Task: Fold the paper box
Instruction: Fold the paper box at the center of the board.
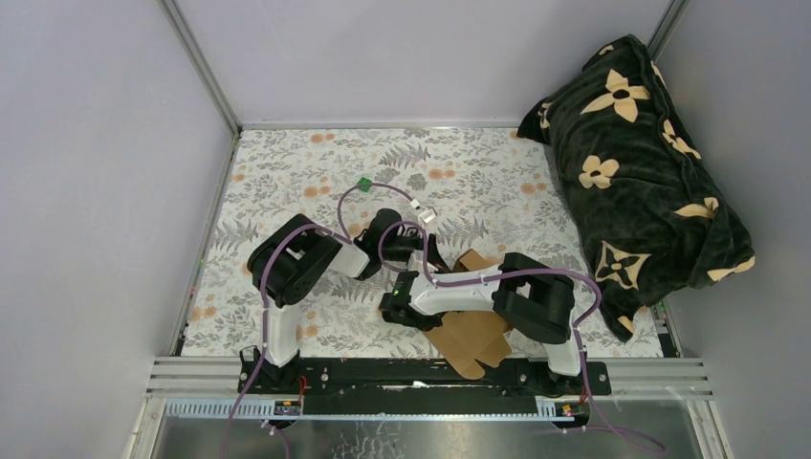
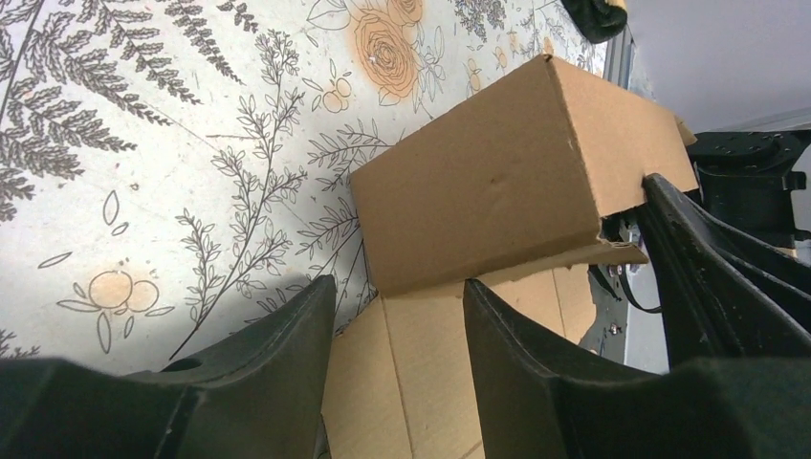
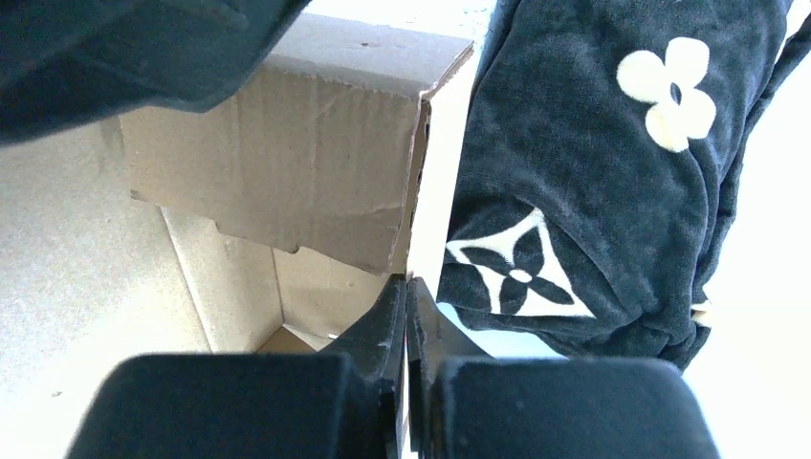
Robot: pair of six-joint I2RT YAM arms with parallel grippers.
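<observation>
The paper box (image 1: 467, 335) lies at 6 o'clock on the floral table (image 1: 306, 172), between both arms. It looks partly folded: 1 section stands up as a hollow block, while flat panels and rounded flaps lie spread beneath it, so closing it up seems left to do. The left gripper (image 2: 397, 292) reaches in from 8 o'clock, fingers apart above a flat panel, gripping nothing. The right gripper (image 3: 404, 284) reaches across from 4 o'clock, fingers pressed together just under a raised wall's corner.
</observation>
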